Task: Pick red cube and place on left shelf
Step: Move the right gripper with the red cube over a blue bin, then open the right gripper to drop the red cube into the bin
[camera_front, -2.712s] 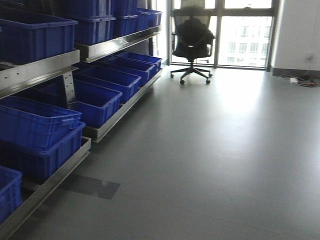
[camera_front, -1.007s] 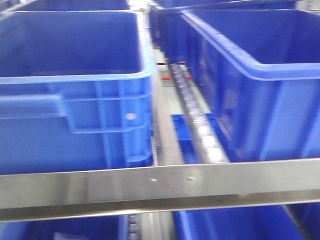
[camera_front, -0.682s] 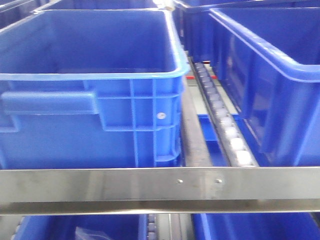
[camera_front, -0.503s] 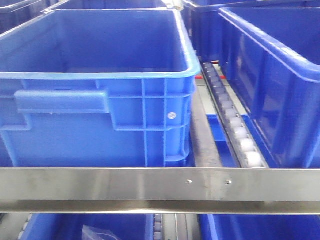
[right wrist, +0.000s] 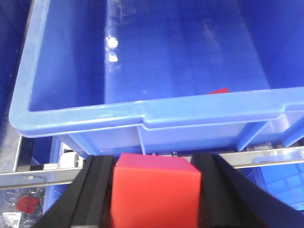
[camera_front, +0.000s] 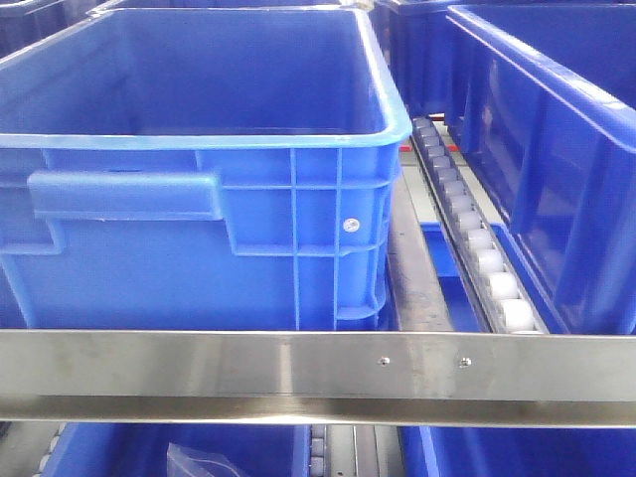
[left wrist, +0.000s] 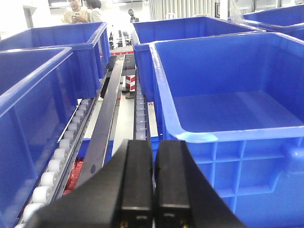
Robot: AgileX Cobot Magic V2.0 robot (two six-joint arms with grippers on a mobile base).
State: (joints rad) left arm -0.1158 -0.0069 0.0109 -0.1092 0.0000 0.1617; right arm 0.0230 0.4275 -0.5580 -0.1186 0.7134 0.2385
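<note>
Running across the front view is the steel rail [camera_front: 199,366] of the shelf [camera_front: 556,368], flat and shiny, with two rivets [camera_front: 384,362] right of its middle. Behind the rail on the upper level sit two blue crates in that view: a big crate [camera_front: 199,189] filling the left and centre, and a second crate [camera_front: 566,169] at the right edge. Between them one white roller track [camera_front: 475,248] runs from the rail toward the back. Below the rail, parts of more blue crates show on a lower level.

The left wrist view looks along the shelf. Five crates can be counted there, with two roller tracks in the gap between the rows. Far back is a bright room with two people [left wrist: 80,12] standing.

The left gripper [left wrist: 153,190] has its jaws pressed together with nothing between them.

The right gripper [right wrist: 154,190] has its jaws clamped on the red cube [right wrist: 154,194], one black finger [right wrist: 92,190] against each side. The cube hangs at the near edge of a crate [right wrist: 142,80], just above the shelf's rail, not yet resting on anything. A small red scrap [right wrist: 217,90] lies on that crate's floor toward its right side.
</note>
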